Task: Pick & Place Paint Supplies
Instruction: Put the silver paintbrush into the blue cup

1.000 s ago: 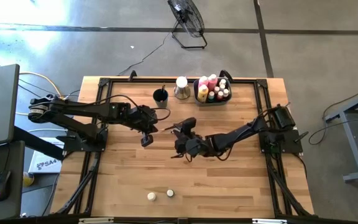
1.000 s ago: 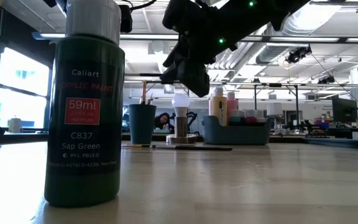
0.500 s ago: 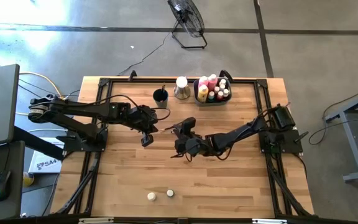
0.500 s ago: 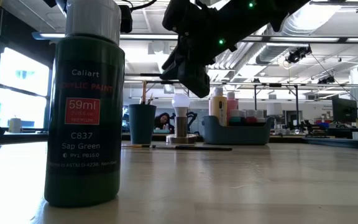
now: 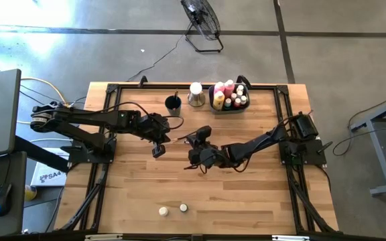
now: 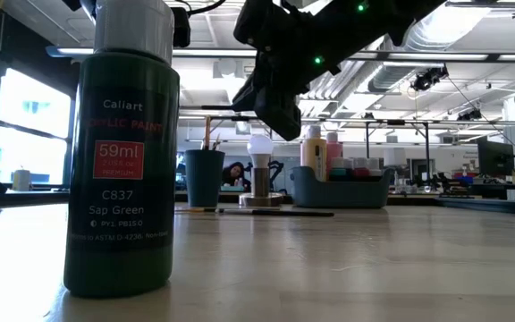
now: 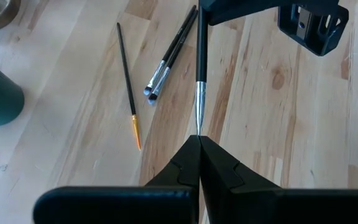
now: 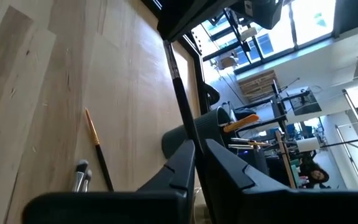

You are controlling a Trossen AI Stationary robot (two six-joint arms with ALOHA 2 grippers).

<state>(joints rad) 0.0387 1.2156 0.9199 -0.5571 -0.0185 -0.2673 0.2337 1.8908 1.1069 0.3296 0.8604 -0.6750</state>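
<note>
Presently both arms meet over the middle of the worktop (image 5: 246, 194), where the left gripper (image 7: 199, 142) is clenched on the bristle tip of a thin dark-handled brush (image 7: 200, 68) and the right gripper (image 8: 199, 149) is pinched on the same brush's handle, holding it clear of the surface. Three more brushes (image 7: 166, 56) lie on the wood below. Bottles stand in the bin (image 5: 230, 107) at the far edge, and two small pots (image 5: 172, 209) sit near the front edge.

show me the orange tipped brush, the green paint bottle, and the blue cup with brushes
orange-tipped brush (image 7: 127, 81), left wrist view, middle of its dark handle.
green paint bottle (image 6: 122, 206), low view, on its label.
blue cup (image 6: 204, 179), low view, middle of its wall.
</note>
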